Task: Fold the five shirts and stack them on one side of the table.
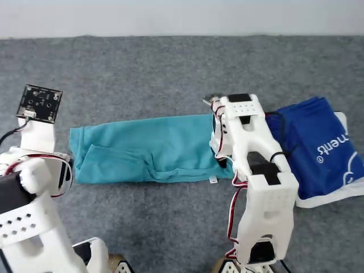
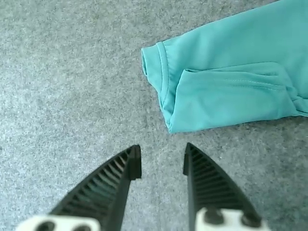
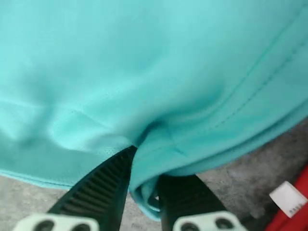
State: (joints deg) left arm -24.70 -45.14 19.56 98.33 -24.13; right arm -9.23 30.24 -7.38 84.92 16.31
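A teal shirt (image 1: 145,151) lies folded into a long strip across the middle of the grey table. My right gripper (image 3: 144,185) is shut on the teal shirt (image 3: 144,72), pinching a fold of its cloth at the strip's right end, where the right arm (image 1: 250,148) stands. My left gripper (image 2: 161,161) hangs open above bare table, just short of the teal shirt (image 2: 231,82) at its left end. A folded blue shirt (image 1: 315,148) with white print lies at the right side of the table, on top of a white one (image 1: 341,196).
The grey felt table (image 1: 142,74) reaches to a pale wall at the back. The left arm (image 1: 34,187) stands at the front left. A white tag lies beside the right gripper.
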